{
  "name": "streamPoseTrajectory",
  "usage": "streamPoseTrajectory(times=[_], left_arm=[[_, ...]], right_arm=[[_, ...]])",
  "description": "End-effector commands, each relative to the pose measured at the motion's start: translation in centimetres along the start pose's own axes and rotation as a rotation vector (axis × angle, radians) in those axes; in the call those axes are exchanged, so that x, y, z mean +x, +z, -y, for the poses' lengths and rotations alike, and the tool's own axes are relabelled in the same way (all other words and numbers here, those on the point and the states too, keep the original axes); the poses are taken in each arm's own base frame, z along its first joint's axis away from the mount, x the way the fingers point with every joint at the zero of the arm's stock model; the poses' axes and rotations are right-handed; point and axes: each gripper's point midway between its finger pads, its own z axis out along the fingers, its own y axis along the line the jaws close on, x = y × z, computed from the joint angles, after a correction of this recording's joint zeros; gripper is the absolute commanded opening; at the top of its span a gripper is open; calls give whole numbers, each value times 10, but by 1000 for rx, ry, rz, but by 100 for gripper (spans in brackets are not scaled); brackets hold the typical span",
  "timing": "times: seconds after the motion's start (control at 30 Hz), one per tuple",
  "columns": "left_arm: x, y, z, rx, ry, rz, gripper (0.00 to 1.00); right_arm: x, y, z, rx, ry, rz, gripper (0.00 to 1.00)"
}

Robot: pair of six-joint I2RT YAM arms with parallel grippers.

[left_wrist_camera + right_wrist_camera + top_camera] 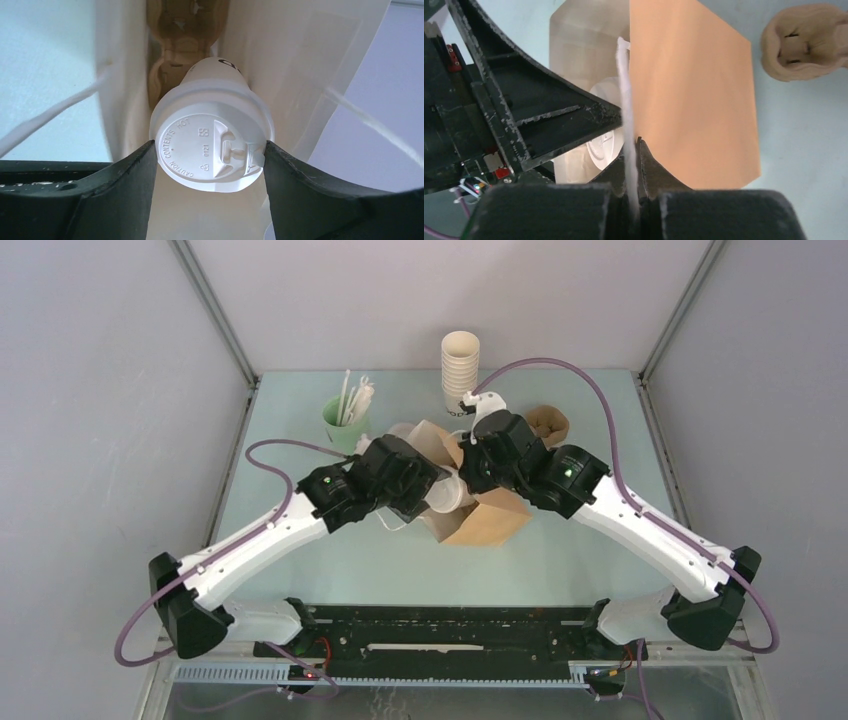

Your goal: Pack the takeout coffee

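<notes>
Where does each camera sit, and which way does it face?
Top external: above and behind the arms, looking down on the table; both arms show, left pincer and right pincer at the paper bag.
Left wrist: on the left arm, looking along its fingers into the bag; they hold the takeout coffee by its lid.
Right wrist: on the right arm, looking down at the bag's brown outside; its shut fingers pinch the bag.
Shared: both wrist views show the bag and the white lid.
</notes>
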Motion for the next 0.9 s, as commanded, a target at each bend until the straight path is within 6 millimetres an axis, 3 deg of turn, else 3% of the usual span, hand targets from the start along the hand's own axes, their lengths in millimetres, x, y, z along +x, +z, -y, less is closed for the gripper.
streamPoseTrajectory(times=[0.0, 0.13, 0.3, 0.47, 0.63, 0.87], left_arm=[[-8, -9, -9, 34, -27, 41, 0], [-5, -3, -20, 15, -32, 31, 0], [5, 11, -16, 14, -21, 3, 0], [13, 20, -13, 17, -37, -29, 0], [15, 20, -20, 13, -87, -42, 0], [22, 24, -29, 2, -68, -31, 0]], right_arm=[[-19, -6, -22, -112, 108, 125, 0], [-5, 1, -26, -243, 119, 82, 0], [-4, -9, -33, -350, -6, 103, 0], [3, -17, -30, -401, -14, 67, 0], [-3, -20, -38, -453, 25, 75, 0], [-8, -12, -28, -472, 94, 75, 0]])
